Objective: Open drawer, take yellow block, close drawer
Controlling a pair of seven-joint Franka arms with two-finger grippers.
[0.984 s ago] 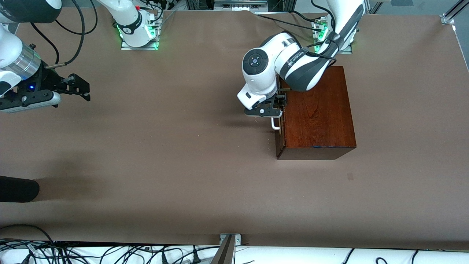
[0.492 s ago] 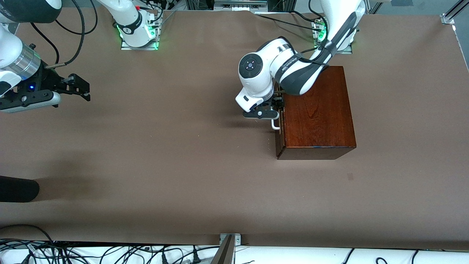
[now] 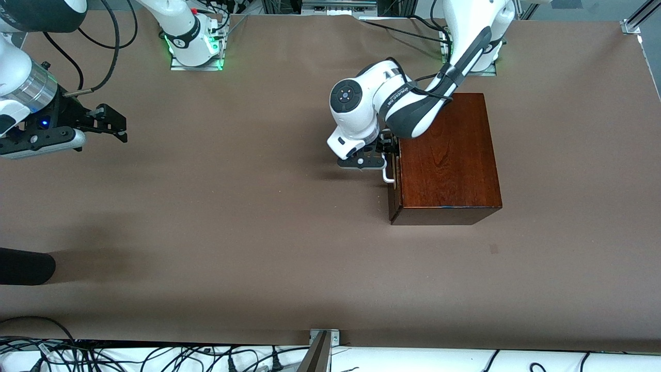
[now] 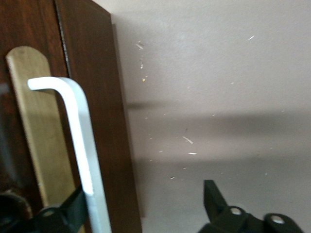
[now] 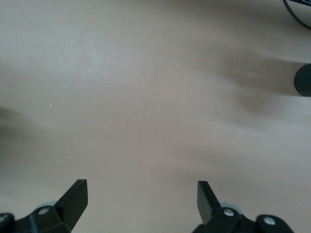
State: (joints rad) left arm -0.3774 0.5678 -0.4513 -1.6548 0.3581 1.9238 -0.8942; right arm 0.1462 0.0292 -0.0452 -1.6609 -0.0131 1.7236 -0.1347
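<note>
The mahogany box [image 3: 449, 155] stands toward the left arm's end of the table. Its drawer is shut, with the dark front [image 4: 92, 73] flush to the box. The white bar handle [image 3: 387, 176] also shows in the left wrist view [image 4: 80, 141], over a pale wood plate [image 4: 34, 121]. My left gripper [image 3: 388, 147] is at the drawer front and open [image 4: 143, 194]. The handle stands between its fingers, close to one, and the other finger [image 4: 214, 194] is well apart from it. My right gripper [image 3: 116, 124] waits open and empty [image 5: 141, 194] over bare table at the right arm's end. The yellow block is hidden.
A black rounded object [image 3: 23, 266] lies at the right arm's end of the table, nearer the front camera, and shows in the right wrist view [image 5: 302, 80]. Cables [image 3: 155, 356] run along the table's near edge. The arm bases [image 3: 193, 46] stand at the back.
My left arm's wrist has shifted a little toward the right arm's end, with the gripper staying at the handle. The drawer has not moved. The right arm is still.
</note>
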